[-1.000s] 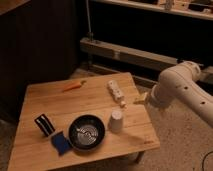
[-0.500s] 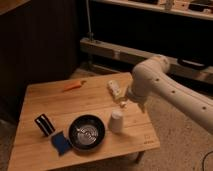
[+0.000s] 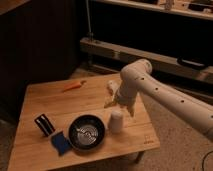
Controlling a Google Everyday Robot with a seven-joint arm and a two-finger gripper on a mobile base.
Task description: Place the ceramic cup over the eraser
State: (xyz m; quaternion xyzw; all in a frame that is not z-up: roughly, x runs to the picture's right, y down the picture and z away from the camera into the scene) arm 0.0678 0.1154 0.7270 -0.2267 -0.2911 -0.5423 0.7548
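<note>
pale robot gripper [image 3: 114,102] above the small white tapered ceramic cup [image 3: 116,121]
jaws spread wide, gripping nothing; the black white-striped rectangular eraser [image 3: 44,124] lies well apart, to the left.

On the table [image 3: 145,142] the pan [image 3: 86,132] is sitting near the front edge. The ceramic cup [image 3: 116,121] is standing just beside it on the right. The sponge-like pad [image 3: 60,143] is lying at the pan's left front, and the eraser [image 3: 44,124] is standing behind this pad. The carrot-like thing [image 3: 74,86] is lying far behind. The bottle-like object [image 3: 111,92] is lying behind the cup, and the gripper [image 3: 127,109] is hanging just above the cup, a little to its right
</note>
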